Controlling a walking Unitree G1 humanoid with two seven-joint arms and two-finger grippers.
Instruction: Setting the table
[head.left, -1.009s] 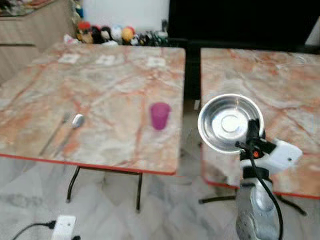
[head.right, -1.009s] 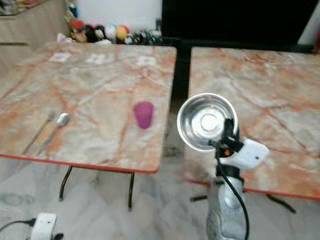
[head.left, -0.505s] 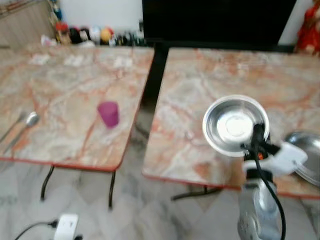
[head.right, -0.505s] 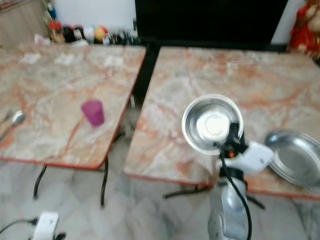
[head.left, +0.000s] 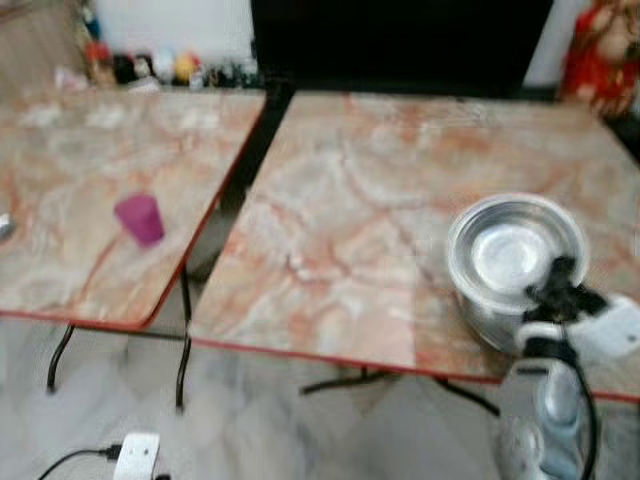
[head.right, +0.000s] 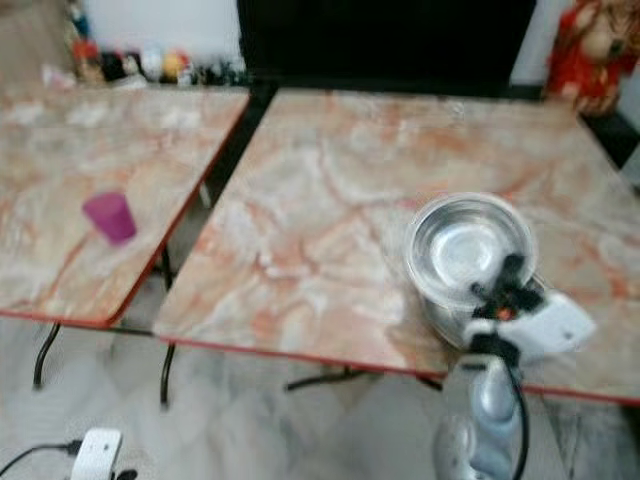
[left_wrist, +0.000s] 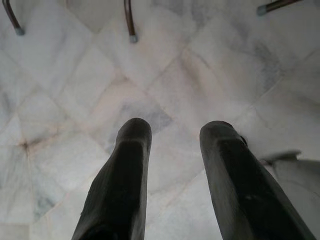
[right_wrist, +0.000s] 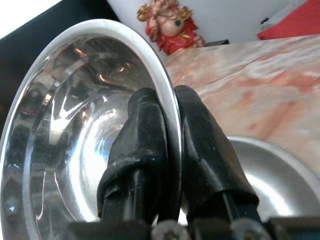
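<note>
Shiny steel bowl (head.left: 512, 252), rim gripper-pinched

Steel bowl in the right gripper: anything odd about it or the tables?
The steel bowl is held tilted by its rim in the right gripper, above a steel plate. The purple cup stands upright. Nothing looks spilled.

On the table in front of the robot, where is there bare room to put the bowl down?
The right table is bare from its left edge to its middle and back. It is crowded only at the near right, where the right end effector pinches the bowl above a steel plate. The left table carries a purple cup.
</note>
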